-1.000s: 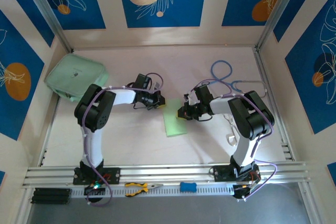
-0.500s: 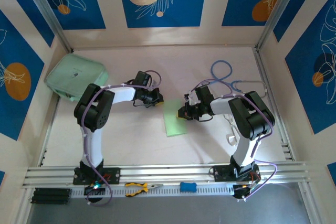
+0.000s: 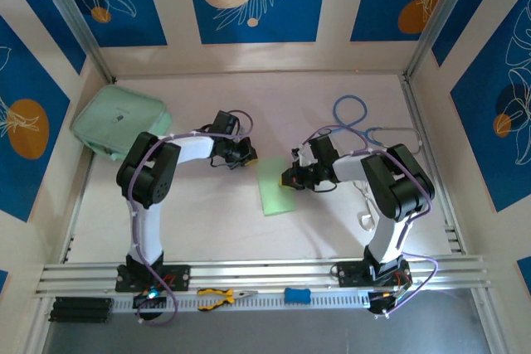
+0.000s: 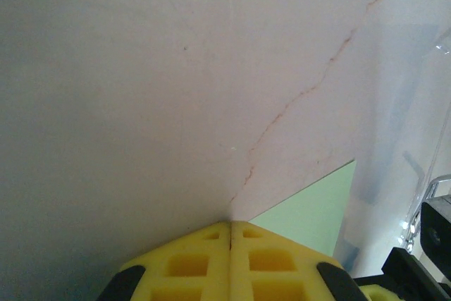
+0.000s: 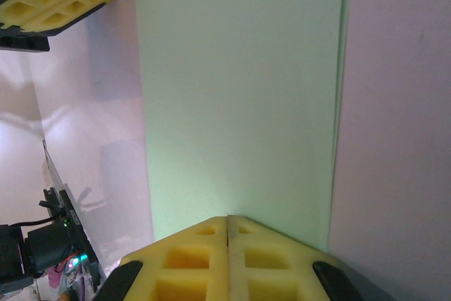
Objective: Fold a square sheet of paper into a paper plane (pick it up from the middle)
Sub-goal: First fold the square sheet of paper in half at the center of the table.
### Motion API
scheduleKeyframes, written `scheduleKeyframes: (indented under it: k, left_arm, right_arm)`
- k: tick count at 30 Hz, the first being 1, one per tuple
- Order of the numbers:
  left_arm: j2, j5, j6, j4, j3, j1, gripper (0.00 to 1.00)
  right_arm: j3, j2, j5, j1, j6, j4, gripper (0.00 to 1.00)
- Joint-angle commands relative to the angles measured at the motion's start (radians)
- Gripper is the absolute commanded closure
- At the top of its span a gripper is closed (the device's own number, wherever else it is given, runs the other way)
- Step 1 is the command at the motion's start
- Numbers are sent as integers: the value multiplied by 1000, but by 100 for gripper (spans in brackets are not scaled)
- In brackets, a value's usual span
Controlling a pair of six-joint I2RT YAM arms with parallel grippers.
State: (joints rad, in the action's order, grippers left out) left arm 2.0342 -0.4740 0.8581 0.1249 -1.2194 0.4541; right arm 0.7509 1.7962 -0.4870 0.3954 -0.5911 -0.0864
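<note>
I am holding my right pincer (image 5: pixel 227 220) fully closed, yellow pads meeting with nothing between them, its tip lying low over the middle of the sheet of paper (image 5: pixel 239 103); I cannot tell whether I am actually pressing on the paper or just hovering above it. My left pincer (image 4: pixel 230 225) is likewise closed and empty, pointing at bare table (image 4: pixel 176 89) just beside one corner of the green sheet and not touching it. Seen from above, the sheet is lying flat between my two wrists as a narrow rectangle, not a square, and along one long side a second edge is showing, so I am judging that it is already folded in half and that I am working on the centre crease, with closed tips serving as pressers. The nose folds are not yet made. Next I am expecting to need one tip pinning the paper while the other opens, slips under a corner and turns it toward the crease; the thin paper is likely to slide on the smooth table unless it is pinned firmly. Well off to my left, a mint-green pouch (image 3: pixel 120 122) is resting against the wall.
</note>
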Motion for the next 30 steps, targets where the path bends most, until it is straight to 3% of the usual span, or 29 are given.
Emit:
scheduleKeyframes:
  k: [1, 19, 22, 25, 28, 30]
  left_arm:
    - [-1, 169, 12, 38, -13, -62, 94]
    - [-189, 58, -32, -26, 56, -33, 88]
    - [-240, 31, -61, -54, 104, 3, 88]
    - [-278, 5, -97, -84, 151, 41, 87]
    - [-284, -12, -133, -93, 174, 79, 86]
    - [-276, -12, -139, -108, 182, 96, 86]
  right_arm:
    - [-45, 9, 22, -9, 22, 110, 100]
    - [-71, -46, -61, 25, -48, 31, 100]
    - [-65, -118, -86, 37, -90, 10, 91]
    - [-49, -213, -117, 18, -108, 36, 73]
    - [-52, -331, -57, -12, -103, 139, 62]
    - [-68, -396, 6, -39, -124, 215, 61]
